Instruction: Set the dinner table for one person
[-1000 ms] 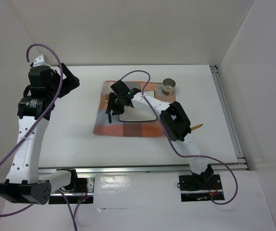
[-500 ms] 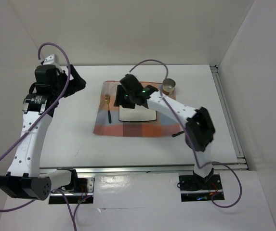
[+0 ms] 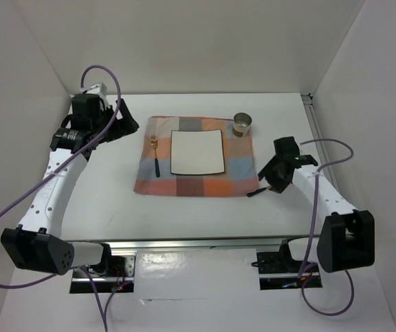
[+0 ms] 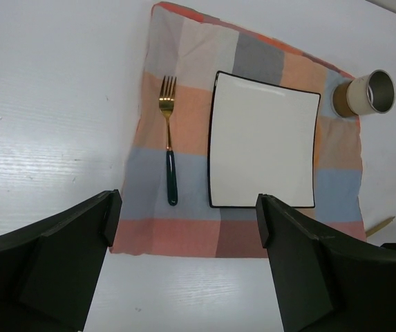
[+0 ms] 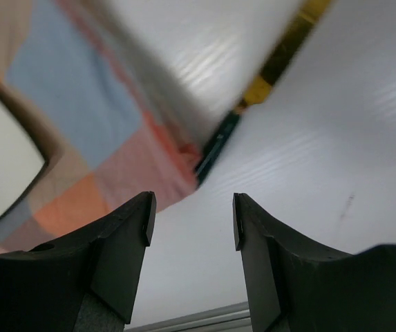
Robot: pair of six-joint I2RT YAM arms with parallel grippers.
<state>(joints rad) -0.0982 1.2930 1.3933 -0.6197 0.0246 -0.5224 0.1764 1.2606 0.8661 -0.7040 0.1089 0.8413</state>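
While both hover empty | left hand (image 4: 187, 207) gapes wide | right hand (image 5: 191, 207) half-spread near dark-handled utensil (image 5: 216, 149)

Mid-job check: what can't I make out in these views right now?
Top view: the right hand covers the utensil beside the mat; only a dark handle end shows.
Right wrist view: it is blurred, gold end cut by the top edge.
Left wrist view: only its gold tip shows past the left hand's finger.

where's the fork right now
In the top view the fork lies on the checked mat, just left of the square white plate and apart from it, handle toward the near side.
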